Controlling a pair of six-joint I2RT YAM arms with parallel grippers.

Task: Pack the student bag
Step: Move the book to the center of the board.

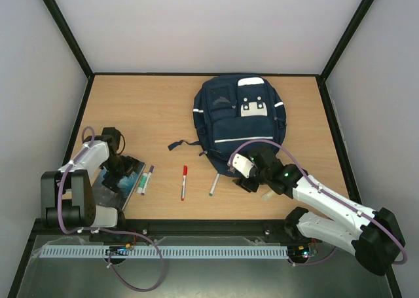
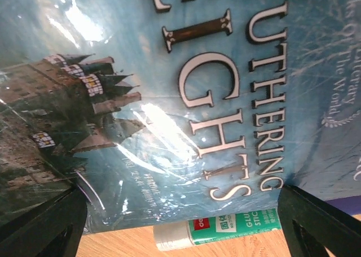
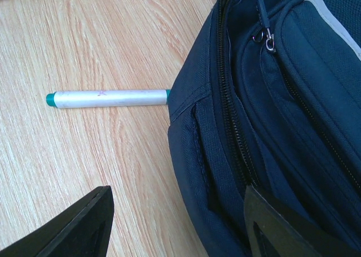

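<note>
Where the wooden table (image 1: 144,108) runs towards its far right, the student bag (image 1: 239,124) lies flat with its front pockets and white stripe facing up. It is a navy backpack, and a dark strap trails off its left side. Its near edge sits just ahead of the right gripper (image 1: 252,170).

In the right wrist view that claw (image 3: 177,234) is spread wide. One finger is over bare wood and the other is over the bag's (image 3: 271,127) side panel, beside a closed zip, and it holds nothing.

At the near left, the left gripper (image 1: 121,170) hangs low over a book (image 1: 131,173). Its fingers are set far apart in the wrist view (image 2: 180,229), and the glossy blue cover (image 2: 169,99) fills the frame with part of the title "Wuthering Heights".

A glue stick (image 1: 145,179) with a white cap lies just beside the book's edge (image 2: 220,231). A red-capped marker (image 1: 184,182) lies alone nearer the middle.

A green-tipped white pen (image 1: 214,185) lies to its right. The pen's far end (image 3: 107,98) meets the bag's lower corner, though I cannot tell whether it only touches or slips underneath.
</note>
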